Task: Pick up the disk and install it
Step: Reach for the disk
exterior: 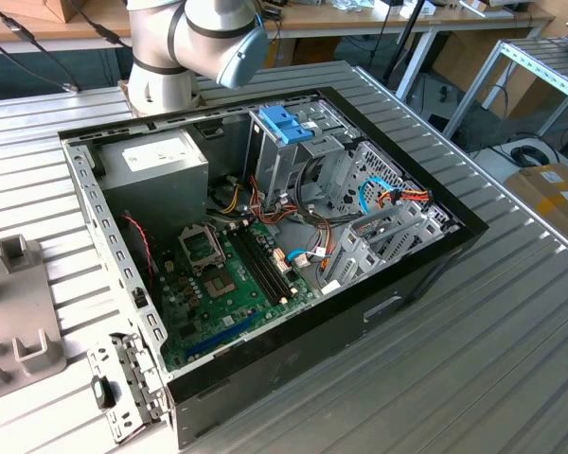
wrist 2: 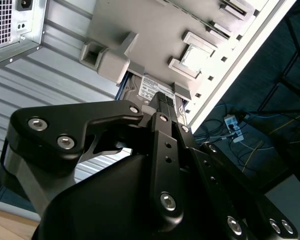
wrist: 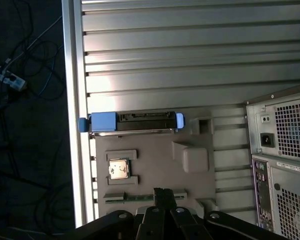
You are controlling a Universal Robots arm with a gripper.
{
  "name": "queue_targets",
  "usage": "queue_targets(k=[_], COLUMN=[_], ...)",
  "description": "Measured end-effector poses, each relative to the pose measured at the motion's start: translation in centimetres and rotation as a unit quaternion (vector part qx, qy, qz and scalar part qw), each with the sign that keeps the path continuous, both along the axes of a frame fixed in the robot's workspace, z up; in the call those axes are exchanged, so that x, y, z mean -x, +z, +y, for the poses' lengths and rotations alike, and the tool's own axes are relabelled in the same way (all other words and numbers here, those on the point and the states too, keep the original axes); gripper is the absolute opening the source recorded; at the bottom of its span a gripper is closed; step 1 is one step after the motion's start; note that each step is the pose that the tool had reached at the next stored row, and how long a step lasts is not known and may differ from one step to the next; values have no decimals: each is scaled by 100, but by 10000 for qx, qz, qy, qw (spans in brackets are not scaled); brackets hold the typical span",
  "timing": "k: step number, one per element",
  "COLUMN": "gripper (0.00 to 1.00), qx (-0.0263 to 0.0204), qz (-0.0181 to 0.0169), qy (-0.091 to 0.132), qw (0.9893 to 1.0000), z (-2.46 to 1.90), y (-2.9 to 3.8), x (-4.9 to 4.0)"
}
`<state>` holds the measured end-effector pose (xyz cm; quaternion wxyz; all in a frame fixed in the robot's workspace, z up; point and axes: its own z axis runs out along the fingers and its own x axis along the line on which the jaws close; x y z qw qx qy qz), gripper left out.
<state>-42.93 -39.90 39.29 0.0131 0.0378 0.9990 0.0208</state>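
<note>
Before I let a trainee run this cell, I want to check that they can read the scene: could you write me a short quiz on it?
1. True or false: the pincer is shut and holds nothing.
2. Where does the disk lie? A inside the computer case; B on the grey fixture tray; C on the floor.
3. Fill in: the disk's carrier rail is light ____.
Key: 1 true; 2 B; 3 blue.
</note>
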Motion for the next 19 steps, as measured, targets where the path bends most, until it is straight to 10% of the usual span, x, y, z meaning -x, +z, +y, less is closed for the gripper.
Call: queue_targets(k=[19], gripper=[11], qx=[0], qz=[0], qy=[0], qw=[10000], z=[0], y=[0], x=[76])
